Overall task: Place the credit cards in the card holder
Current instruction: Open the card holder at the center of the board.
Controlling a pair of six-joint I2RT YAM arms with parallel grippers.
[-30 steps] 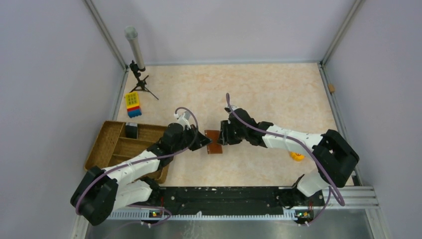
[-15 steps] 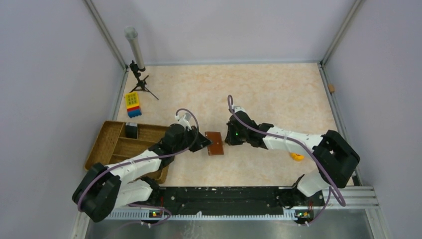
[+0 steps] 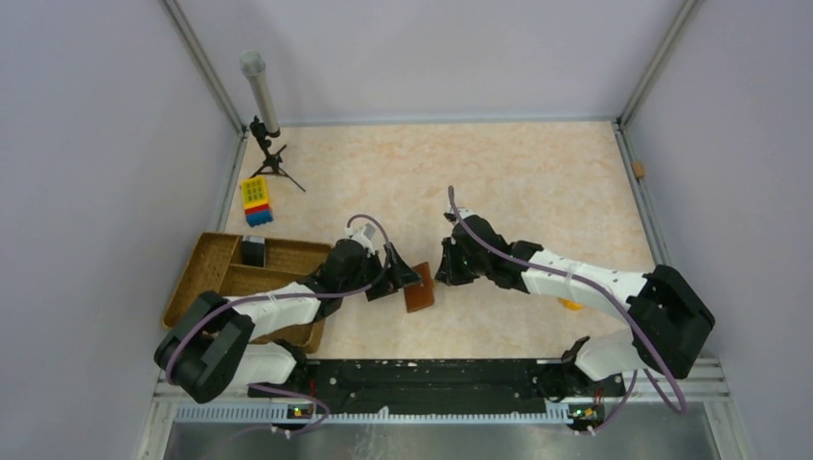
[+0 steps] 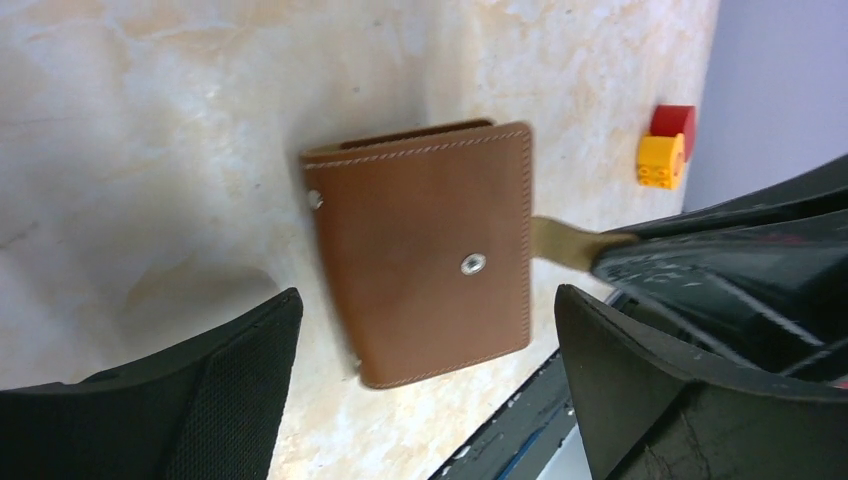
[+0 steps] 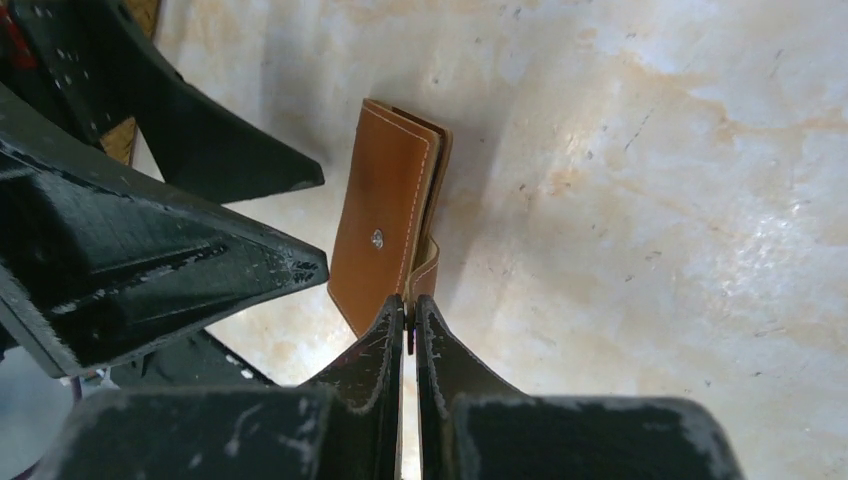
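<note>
The card holder (image 3: 418,296) is a small brown leather wallet with a metal snap, lying between the two arms; it is also in the left wrist view (image 4: 430,250) and the right wrist view (image 5: 385,225). My left gripper (image 3: 401,280) (image 4: 430,400) stands open, its fingers (image 4: 200,400) wide on either side of the holder and not touching it. My right gripper (image 3: 444,271) (image 5: 410,318) is shut on the holder's strap (image 4: 565,243), and the holder stands tilted on edge. No credit cards show plainly in any view.
A large brown compartmented tray (image 3: 206,278) sits at the left with a dark object (image 3: 253,251) in one compartment. A yellow-and-blue block (image 3: 255,199) and a small tripod with a tube (image 3: 261,96) stand at the far left. A yellow-and-red brick (image 4: 662,150) lies near the right arm.
My left gripper has opened and let go of the card holder. My right gripper has shut on its strap. The holder has turned and shifted slightly toward the near edge.
</note>
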